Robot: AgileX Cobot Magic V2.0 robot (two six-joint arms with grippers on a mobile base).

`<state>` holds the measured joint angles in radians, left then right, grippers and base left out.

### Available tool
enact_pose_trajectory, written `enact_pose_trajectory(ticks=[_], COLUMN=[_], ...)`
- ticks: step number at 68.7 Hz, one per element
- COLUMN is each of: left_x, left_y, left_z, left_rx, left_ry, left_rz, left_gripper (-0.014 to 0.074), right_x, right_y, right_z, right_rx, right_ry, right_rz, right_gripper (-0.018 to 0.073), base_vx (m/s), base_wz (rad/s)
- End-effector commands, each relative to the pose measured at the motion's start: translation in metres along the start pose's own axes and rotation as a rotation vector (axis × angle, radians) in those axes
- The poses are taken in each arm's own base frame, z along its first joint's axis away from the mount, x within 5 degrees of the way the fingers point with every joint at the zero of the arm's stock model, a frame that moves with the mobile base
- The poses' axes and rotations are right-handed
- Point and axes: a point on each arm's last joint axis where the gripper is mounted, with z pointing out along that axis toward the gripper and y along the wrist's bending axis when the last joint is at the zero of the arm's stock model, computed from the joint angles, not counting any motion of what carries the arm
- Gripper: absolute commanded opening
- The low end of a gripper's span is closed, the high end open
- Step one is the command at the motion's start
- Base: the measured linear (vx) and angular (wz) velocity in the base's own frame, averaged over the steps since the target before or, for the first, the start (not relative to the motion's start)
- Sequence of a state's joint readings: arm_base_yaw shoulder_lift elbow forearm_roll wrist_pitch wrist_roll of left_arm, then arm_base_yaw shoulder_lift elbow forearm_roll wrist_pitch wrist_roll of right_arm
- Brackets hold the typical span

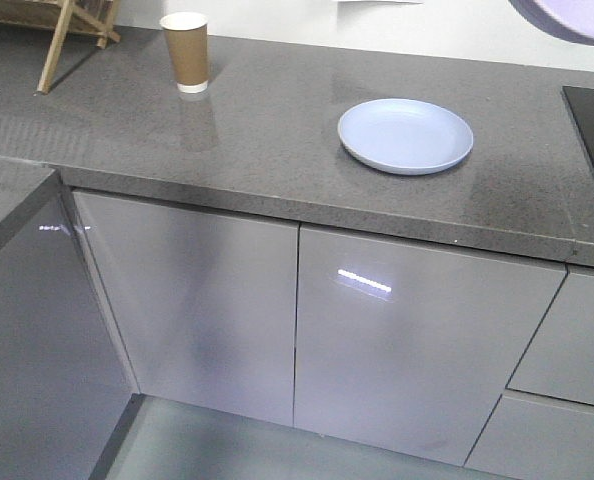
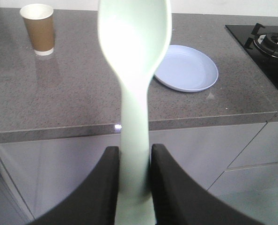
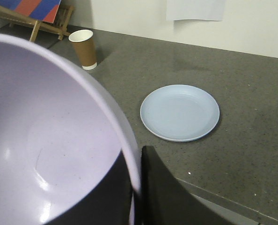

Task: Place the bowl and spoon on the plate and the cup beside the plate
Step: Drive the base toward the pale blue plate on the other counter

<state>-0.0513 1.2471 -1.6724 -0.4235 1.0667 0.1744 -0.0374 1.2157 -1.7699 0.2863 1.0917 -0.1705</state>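
Speckled grey stone counter (image 1: 257, 140) – satin sheen; glossy cabinet doors (image 1: 417, 340); matte plastic plate (image 1: 405, 135); brown paper cup (image 1: 186, 52).

One pale blue plate (image 1: 405, 135), one brown paper cup (image 1: 185, 52), one lavender bowl (image 3: 50, 140) and one mint-white spoon (image 2: 134, 56) are counted. One grey counter (image 1: 257, 150) is seen, with one black gas hob (image 2: 270, 47) set into it. One wooden stand (image 1: 57, 48) and one white paper sheet (image 3: 195, 9) are noted. Two cabinet doors (image 1: 197, 300) are shown below.
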Motion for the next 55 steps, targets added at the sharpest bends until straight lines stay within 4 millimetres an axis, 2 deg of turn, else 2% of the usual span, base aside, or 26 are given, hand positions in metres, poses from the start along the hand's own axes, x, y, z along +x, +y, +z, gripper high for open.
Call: enact_pose_trajectory(ticks=[1,55], left_x=[-0.0108,-0.0108], left_y=[-0.0077,-0.0077], left_z=[-0.0141,-0.0141], left_rx=[0.022,0.022], left_ry=[-0.107,-0.107], left_rz=[0.001,0.001], left_gripper=[-0.0007,-0.0007], right_x=[-0.0115,-0.0115], right_y=[0.0027,0.0027], right_z=[-0.0147,-0.0147], right_rx=[0.004,0.004], right_ry=[-0.114,-0.114], right_rz=[0.0,0.0], right_gripper=[-0.001,-0.001], base_vx=[0.1,0.1], base_wz=[-0.16,-0.1])
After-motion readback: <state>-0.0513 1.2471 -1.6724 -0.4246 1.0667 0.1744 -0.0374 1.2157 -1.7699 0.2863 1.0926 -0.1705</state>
